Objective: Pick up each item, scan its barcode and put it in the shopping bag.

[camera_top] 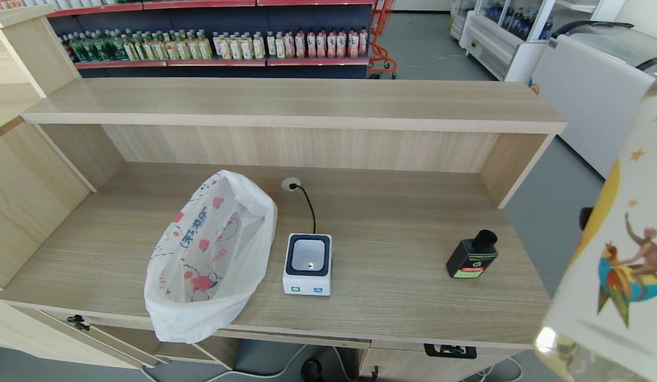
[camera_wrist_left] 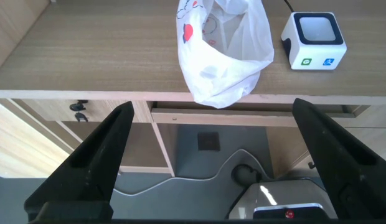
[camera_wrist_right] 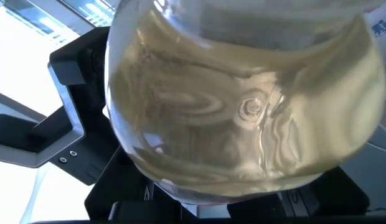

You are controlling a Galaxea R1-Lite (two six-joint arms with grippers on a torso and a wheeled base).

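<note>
Held item: a clear bottle (camera_top: 620, 254) of pale yellow drink with a cartoon label, up in the air at the 3 o'clock edge of the head view, well clear of the counter (camera_top: 392, 212).
Right gripper (camera_wrist_right: 230, 155): clamped on that bottle low on its body. Its wrist camera looks straight at the rounded base, and the pads are mostly hidden behind it.
Left gripper (camera_wrist_left: 213, 115): fingers spread wide with nothing between them, above and just out past the counter's front edge at about 6 o'clock of the bag.
Shopping bag (camera_top: 206, 260): white printed plastic, slumped at 9 o'clock of the scanner and just beside it. The mouth gapes upward and the lower end hangs over the counter's front edge.
Scanner (camera_top: 307, 263): white box in mid-counter, dark-framed window facing up. Its cable (camera_top: 308, 204) runs off toward 12 o'clock.
Waiting item: a small black bottle (camera_top: 472, 255), upright at 3 o'clock of the scanner, well apart from it.
Step, by my reading: the barcode has to be brought over the window, then the bottle goes into the bag.
Risk – slip: the bottle looks heavy and smooth and is gripped near one end, so a quick swing could tilt it or pull it loose.
Risk – missed scan: the label side with the code may face away from the window.
Risk – bag: it is soft and overhangs the edge, so a heavy bottle dropped in could drag it off the counter.
Risk – path: a low pass could knock over the black bottle.
</note>
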